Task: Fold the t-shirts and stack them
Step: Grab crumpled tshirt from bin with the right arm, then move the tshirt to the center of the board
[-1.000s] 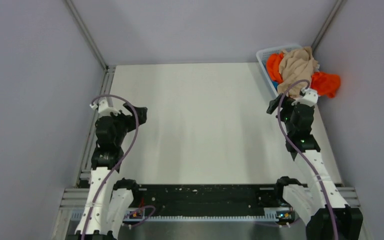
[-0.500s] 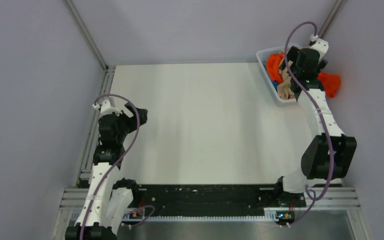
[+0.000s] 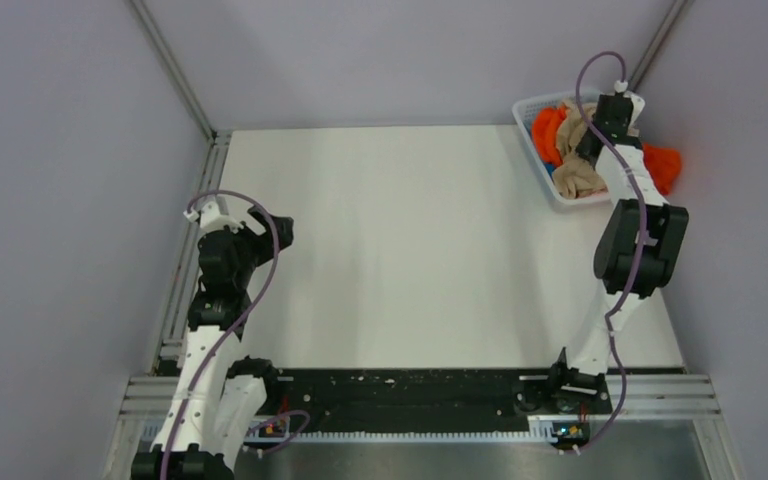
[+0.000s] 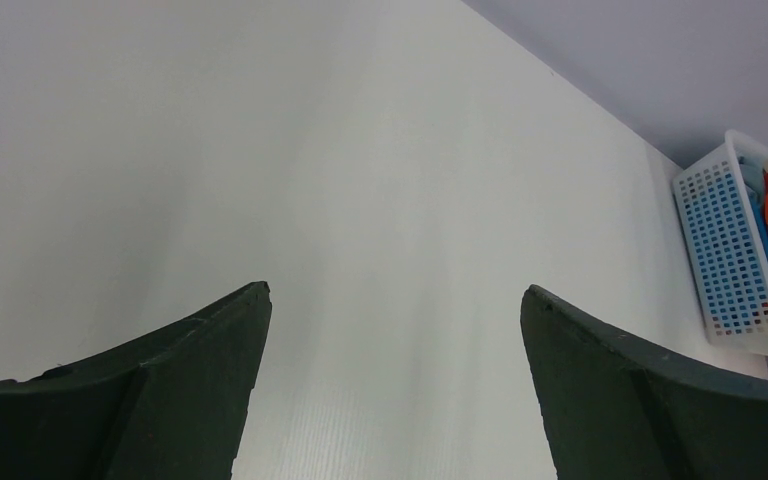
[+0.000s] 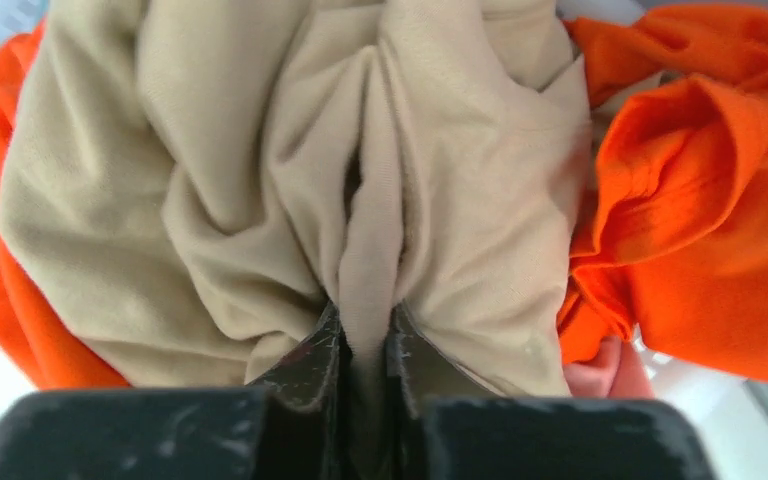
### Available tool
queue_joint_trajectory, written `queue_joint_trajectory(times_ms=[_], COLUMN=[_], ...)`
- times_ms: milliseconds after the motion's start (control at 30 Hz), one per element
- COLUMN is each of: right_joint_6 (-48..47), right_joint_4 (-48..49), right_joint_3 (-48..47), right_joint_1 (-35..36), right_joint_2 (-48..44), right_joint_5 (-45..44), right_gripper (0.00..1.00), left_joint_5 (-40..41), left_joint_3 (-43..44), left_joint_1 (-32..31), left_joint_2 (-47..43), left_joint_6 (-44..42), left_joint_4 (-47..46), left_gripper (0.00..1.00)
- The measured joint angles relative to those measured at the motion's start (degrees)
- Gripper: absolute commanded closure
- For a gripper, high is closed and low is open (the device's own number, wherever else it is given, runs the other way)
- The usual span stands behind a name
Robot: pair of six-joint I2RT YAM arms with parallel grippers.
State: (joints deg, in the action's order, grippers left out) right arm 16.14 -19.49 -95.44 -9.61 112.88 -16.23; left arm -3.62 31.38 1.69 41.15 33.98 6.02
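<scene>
Right claw [image 5: 365,322] pinching beige t-shirt [image 5: 250,170] fold, unseen overhead

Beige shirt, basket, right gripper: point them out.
beige shirt [image 5: 210,180], right wrist view, bunched cloth
basket [image 4: 725,250], left wrist view, lattice side wall
right gripper [image 5: 365,320], right wrist view, between its fingertips

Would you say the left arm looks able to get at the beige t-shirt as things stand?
Probably not: the basket holding the beige t-shirt sits in the far right corner, well across from the open left gripper, and the right gripper is pinching a fold of it.
</scene>
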Motion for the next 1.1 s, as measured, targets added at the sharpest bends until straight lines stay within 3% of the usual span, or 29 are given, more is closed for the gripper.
queue_joint_trajectory(times_ms=[167,300,667,933,1100], right_joint_6=[1.5,1.0,-1.2,-2.3,-3.1], right_joint_4=[-2.4,-4.6,-5.6,-5.4,-8.3], right_joint_3=[-3.1,-4.3,-9.1,-16.1,-16.0], right_joint_1=[-3.2,-4.2,-3.1,5.4,18.7], right_joint_2=[-0.6,-4.7,-28.4,-31.7,-31.3], right_joint_5=[8.6,10.5,18.9,29.5,34.3], right_gripper=[1.0,1.0,1.0,1.0,1.0], left_joint_5=[0.2,0.0,-1.3,-1.8,-1.7], left_joint_3=[0.0,0.0,-0.1,-0.1,-0.1], left_joint_1=[0.0,0.0,0.0,0.0,0.0], left_joint_2=[0.9,1.5,-1.2,-1.6,-1.8], left_joint_6=[0.2,0.4,0.4,0.3,0.4], left_joint_4=[-0.5,-0.4,-0.5,-0.4,-0.2], left_gripper=[0.01,0.01,0.01,0.01,0.01])
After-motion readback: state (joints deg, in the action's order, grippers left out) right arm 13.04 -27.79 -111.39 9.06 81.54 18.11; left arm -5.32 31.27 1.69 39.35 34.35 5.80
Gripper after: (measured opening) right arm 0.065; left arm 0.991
